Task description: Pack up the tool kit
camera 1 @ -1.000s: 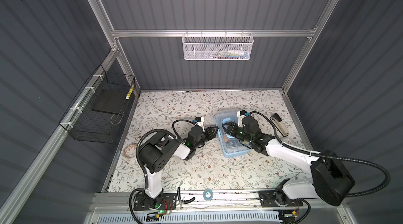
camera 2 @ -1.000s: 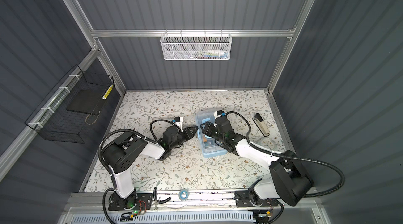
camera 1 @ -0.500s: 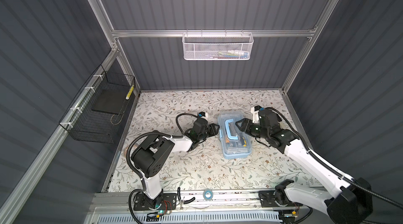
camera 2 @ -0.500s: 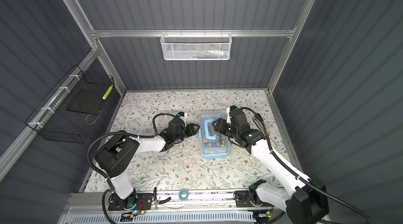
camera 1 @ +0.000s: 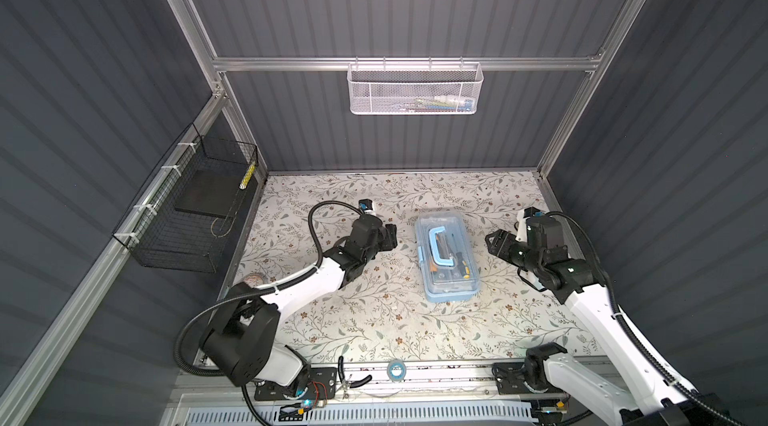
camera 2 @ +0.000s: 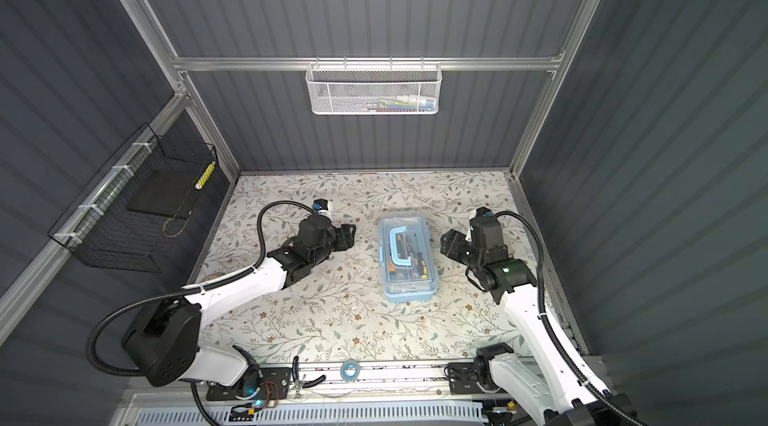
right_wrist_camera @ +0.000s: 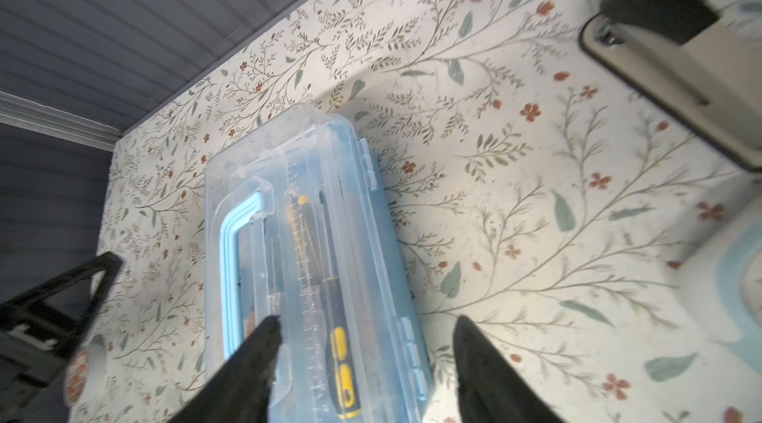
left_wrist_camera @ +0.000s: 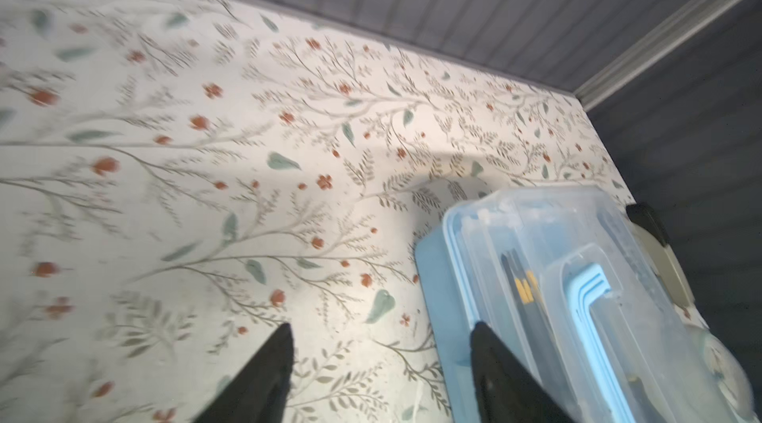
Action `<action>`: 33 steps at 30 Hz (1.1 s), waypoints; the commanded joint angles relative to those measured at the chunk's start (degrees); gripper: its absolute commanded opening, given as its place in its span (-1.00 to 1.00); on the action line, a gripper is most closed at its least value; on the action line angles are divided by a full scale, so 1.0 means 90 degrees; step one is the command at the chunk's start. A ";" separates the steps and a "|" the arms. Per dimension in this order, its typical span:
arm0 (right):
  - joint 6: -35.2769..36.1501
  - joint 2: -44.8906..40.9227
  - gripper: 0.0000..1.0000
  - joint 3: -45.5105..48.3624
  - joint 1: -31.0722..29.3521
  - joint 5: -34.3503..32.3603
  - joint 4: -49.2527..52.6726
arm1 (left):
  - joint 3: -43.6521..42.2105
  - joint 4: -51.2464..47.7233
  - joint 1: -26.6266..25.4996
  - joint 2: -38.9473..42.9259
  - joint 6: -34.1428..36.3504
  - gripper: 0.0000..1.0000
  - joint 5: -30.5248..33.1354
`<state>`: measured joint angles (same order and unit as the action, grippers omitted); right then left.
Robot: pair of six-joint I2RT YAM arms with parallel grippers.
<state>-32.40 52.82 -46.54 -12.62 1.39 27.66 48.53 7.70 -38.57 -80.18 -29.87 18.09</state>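
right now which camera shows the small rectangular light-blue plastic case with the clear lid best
The right wrist view: the light-blue plastic case sits close, its U-shaped handle and the tools under the clear lid sharp. Both top views show the whole case, but small. The left wrist view catches only one end, slightly blurred.

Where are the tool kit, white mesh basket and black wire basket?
tool kit (right_wrist_camera: 313,235): right wrist view, clear lid.
white mesh basket (camera 1: 390,91): in a top view, front wall.
black wire basket (camera 1: 174,249): in a top view, wire mesh.

Left tool (camera 1: 390,236) withdrawn, right tool (camera 1: 493,242) too (wider)
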 commanded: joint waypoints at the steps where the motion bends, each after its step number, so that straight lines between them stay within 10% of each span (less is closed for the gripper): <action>1: 0.0650 -0.0091 0.59 0.0193 0.0068 -0.0773 -0.0142 | -0.0493 -0.0050 0.0027 0.0464 0.1145 0.68 0.1652; 3: 0.0778 0.0018 0.66 0.0266 0.0065 -0.1094 -0.0297 | -0.0748 0.0382 0.0027 0.0571 0.1729 0.99 0.2078; 13: 0.0868 -0.1151 0.90 0.2599 -0.0031 -0.1613 -0.3780 | -0.1721 0.1980 0.0230 0.0609 0.3425 0.99 0.3665; 19: 0.1325 -0.1256 0.98 0.2729 -0.0042 -0.1489 -0.3783 | -0.2410 0.2464 0.1832 0.0672 0.2676 0.99 0.2889; 33: 0.1882 -0.0151 0.98 0.2677 0.0023 -0.2461 -0.4598 | -0.2761 0.4616 0.2657 -0.0945 0.3176 0.99 0.2686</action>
<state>-18.57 49.41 -21.06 -12.67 -17.06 -10.26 22.79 41.69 -15.77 -87.07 -3.14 43.72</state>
